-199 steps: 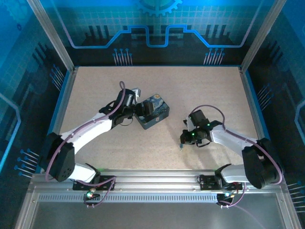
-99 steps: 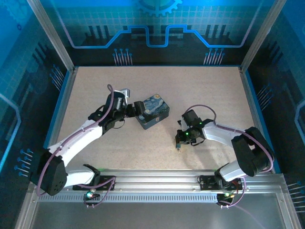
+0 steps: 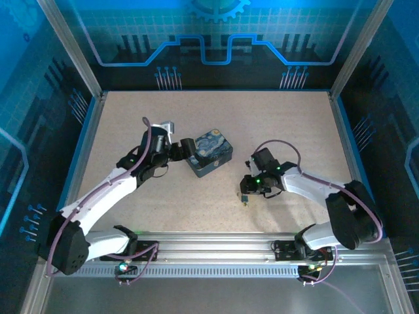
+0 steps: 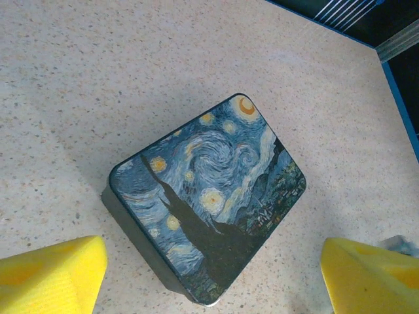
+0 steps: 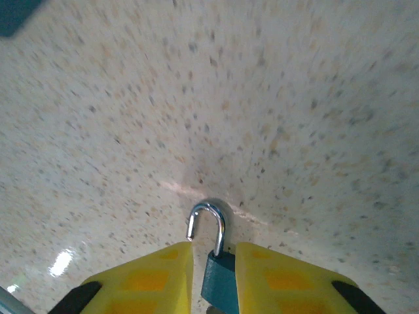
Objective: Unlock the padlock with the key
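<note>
Left gripper, centre-left of top view: fingers spread, backed slightly off the tin. Right gripper, just right of centre: shifted left, clamped on padlock. Shackle hangs free at one end, so the lock is probably open already.

Wrist view: padlock body mostly hidden btwn right gripper fingers, cut off at bottom edge; table blurred. Top view: padlock small but visible just below right gripper fingers.

Left gripper just beside the blue tin; right gripper, well apart, grips the padlock
</note>
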`<act>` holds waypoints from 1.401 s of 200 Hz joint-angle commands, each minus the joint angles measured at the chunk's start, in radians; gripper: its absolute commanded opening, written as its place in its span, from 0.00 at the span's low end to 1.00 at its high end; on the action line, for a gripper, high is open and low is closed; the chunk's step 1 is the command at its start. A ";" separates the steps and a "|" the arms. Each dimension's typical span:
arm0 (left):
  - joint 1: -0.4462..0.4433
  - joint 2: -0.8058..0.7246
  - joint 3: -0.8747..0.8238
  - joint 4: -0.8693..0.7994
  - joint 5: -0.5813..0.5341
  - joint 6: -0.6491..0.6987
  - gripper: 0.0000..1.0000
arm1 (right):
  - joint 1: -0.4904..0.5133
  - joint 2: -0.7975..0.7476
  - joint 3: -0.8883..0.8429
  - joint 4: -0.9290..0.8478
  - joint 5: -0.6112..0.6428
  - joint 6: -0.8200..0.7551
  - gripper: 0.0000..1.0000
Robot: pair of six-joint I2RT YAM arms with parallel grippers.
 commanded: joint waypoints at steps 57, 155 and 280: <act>0.031 -0.115 -0.076 0.005 -0.143 0.022 0.90 | -0.259 -0.278 0.016 -0.041 0.023 -0.098 0.33; 0.229 -0.191 -0.189 -0.029 -0.182 -0.034 0.99 | -0.671 -0.534 -0.181 0.145 0.006 -0.140 0.89; 0.327 -0.233 -0.411 0.272 -0.387 0.071 0.99 | -0.701 -0.461 -0.435 0.747 0.077 -0.250 1.00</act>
